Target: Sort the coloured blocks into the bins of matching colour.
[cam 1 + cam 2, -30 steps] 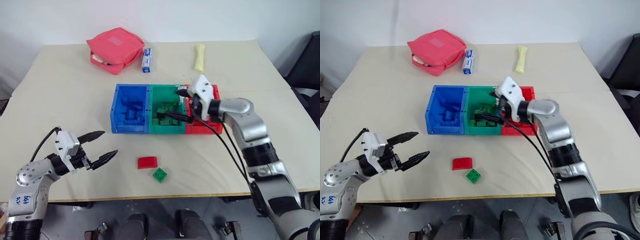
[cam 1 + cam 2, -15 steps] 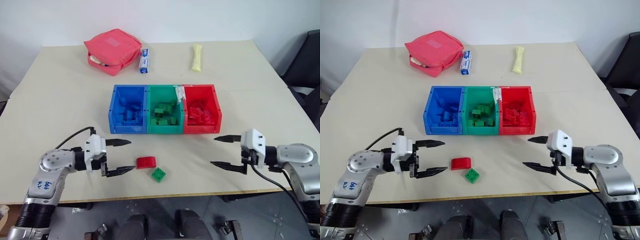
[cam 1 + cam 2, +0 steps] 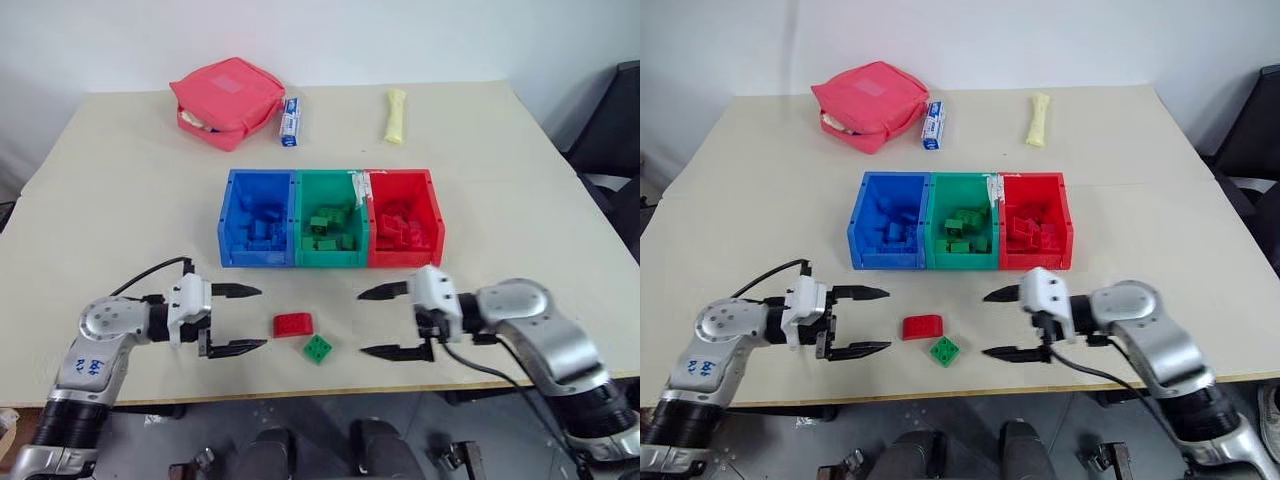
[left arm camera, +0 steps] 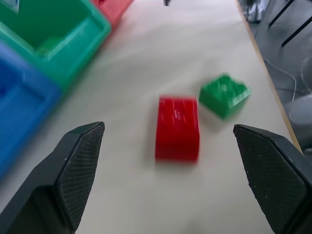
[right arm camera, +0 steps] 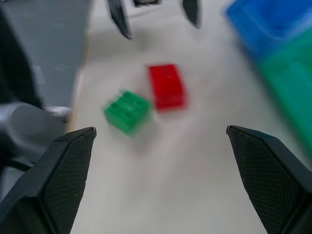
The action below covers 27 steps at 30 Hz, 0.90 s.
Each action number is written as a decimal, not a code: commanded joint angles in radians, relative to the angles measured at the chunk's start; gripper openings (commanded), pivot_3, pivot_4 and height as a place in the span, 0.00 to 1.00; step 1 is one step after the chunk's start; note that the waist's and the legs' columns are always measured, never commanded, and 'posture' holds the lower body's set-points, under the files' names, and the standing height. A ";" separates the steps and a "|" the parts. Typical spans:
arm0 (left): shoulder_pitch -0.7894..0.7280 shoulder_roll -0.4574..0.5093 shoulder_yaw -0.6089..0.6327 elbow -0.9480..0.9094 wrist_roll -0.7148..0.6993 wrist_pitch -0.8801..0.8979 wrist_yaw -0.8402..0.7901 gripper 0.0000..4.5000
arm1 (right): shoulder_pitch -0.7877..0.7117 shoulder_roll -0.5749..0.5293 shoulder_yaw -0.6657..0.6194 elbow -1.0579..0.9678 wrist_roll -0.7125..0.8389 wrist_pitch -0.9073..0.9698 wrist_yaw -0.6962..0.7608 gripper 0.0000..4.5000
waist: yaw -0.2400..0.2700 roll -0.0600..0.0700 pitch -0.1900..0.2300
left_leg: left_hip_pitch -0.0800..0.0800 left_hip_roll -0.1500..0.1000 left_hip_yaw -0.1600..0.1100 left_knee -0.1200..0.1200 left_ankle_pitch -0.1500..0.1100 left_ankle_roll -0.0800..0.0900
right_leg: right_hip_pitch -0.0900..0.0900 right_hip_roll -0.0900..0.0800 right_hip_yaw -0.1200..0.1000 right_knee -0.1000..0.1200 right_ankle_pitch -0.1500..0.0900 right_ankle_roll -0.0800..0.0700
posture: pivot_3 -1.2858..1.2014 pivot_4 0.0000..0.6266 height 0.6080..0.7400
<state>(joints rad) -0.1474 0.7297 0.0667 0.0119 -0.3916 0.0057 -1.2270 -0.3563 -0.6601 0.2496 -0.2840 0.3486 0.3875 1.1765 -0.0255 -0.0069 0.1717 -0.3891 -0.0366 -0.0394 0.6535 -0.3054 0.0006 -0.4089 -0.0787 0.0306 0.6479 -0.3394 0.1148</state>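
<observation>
Bins [image 3: 329,262], joined in a row of blue, green and red, each holding blocks of its own colour. Just in front of the green bin, on the table [image 3: 120,200], lie a red block [image 3: 293,324] and a green block [image 3: 319,348], nearly touching. Left gripper [image 3: 240,319] and right gripper [image 3: 384,321] flank the pair, jaws wide apart, empty. Behind the bins: pink pouch [image 3: 227,100].

table [image 3: 120,200] — bins [image 3: 330,262], blocks [image 3: 294,324], pouch [image 3: 228,100]
</observation>
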 commanded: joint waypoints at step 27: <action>0.114 -0.019 0.153 -0.139 -0.108 0.094 0.117 1.00 | -0.092 0.126 0.032 0.140 -0.060 -0.088 -0.021 0.31 | 0.001 -0.001 0.000 | 0.000 -0.001 -0.001 0.001 0.000 0.000 | 0.000 -0.001 -0.001 0.000 0.000 0.000 | 0.52 0.24 1.00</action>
<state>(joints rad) -0.0235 0.7142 0.1843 -0.1003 -0.4591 0.0863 -1.1353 -0.4238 -0.5301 0.3534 -0.0886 0.2279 0.2962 1.1530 -0.0247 -0.0076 0.1714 -0.3894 -0.0376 -0.0403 0.6545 -0.3055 0.0009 -0.4084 -0.0793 0.0294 0.6481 -0.3394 0.1148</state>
